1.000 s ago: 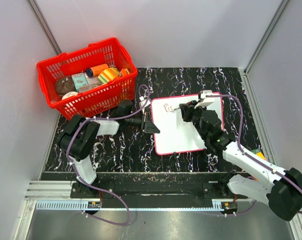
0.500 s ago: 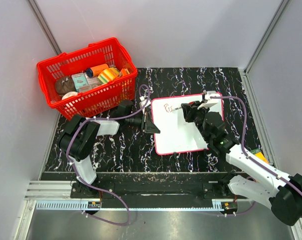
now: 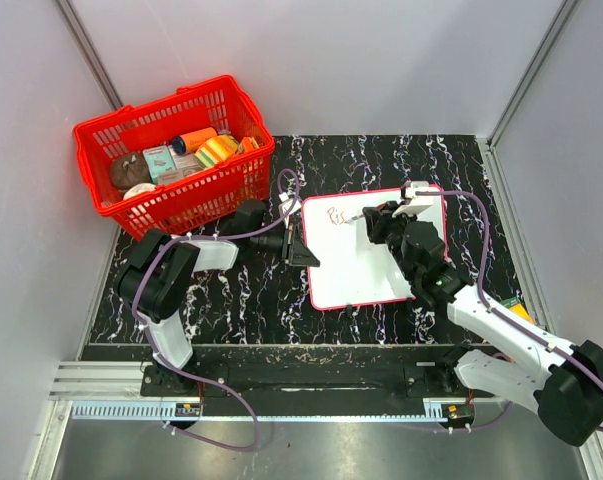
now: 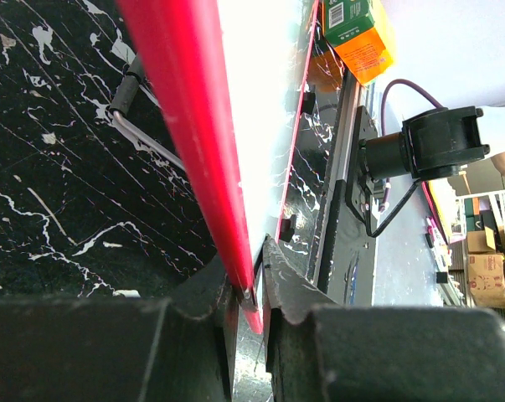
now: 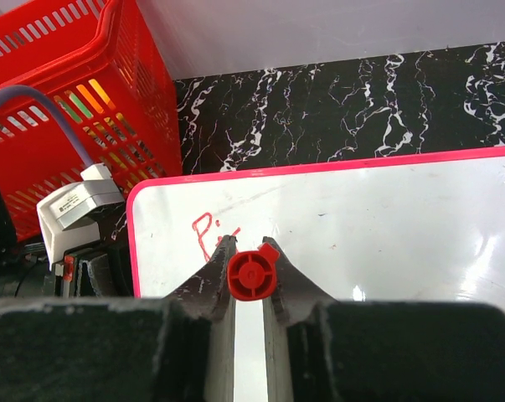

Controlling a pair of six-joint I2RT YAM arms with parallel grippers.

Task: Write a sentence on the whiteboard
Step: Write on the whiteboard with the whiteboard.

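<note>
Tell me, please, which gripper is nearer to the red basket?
Left. The left gripper clamps the whiteboard at its left edge, just right of the basket; the right gripper holds a red marker over the board's top, farther right.

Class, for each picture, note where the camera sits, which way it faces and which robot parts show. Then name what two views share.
Top external: above and behind, facing down at the table, whiteboard and red basket; left arm, right arm show.
Left wrist: on the left arm, facing along the whiteboard's edge; the left gripper clamps it.
Right wrist: facing down at the red writing; the right gripper holds a red marker.
Shared: the whiteboard.
</note>
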